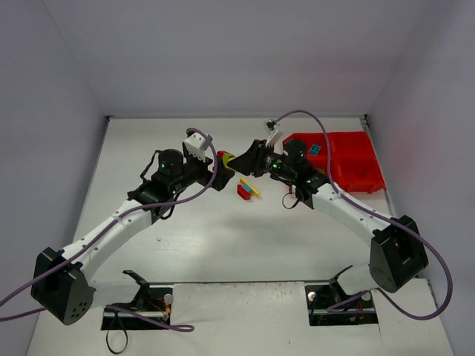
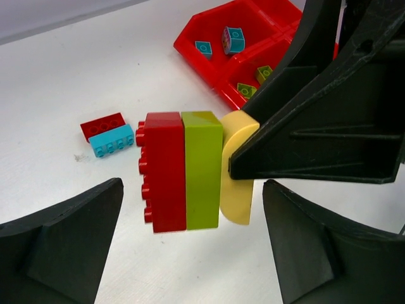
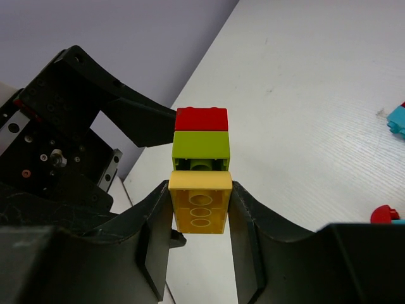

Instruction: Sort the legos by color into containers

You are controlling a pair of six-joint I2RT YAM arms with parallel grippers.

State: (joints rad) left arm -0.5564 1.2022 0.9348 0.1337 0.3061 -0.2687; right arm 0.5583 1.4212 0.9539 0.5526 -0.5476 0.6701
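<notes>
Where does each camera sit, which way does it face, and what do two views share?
Top external: above and behind, looking down on the table; left arm and right arm show.
Left wrist: faces the brick stack, red tray beyond; its own open fingers frame it.
Right wrist: looks along its own fingers, shut on the stack's yellow end.
Shared: both wrist views show the stack.

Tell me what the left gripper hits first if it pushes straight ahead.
The brick stack, red, green and yellow, which the right gripper holds by its yellow end. It sits right between the fingers of the open left gripper, probably close ahead; exact depth is unclear.
</notes>
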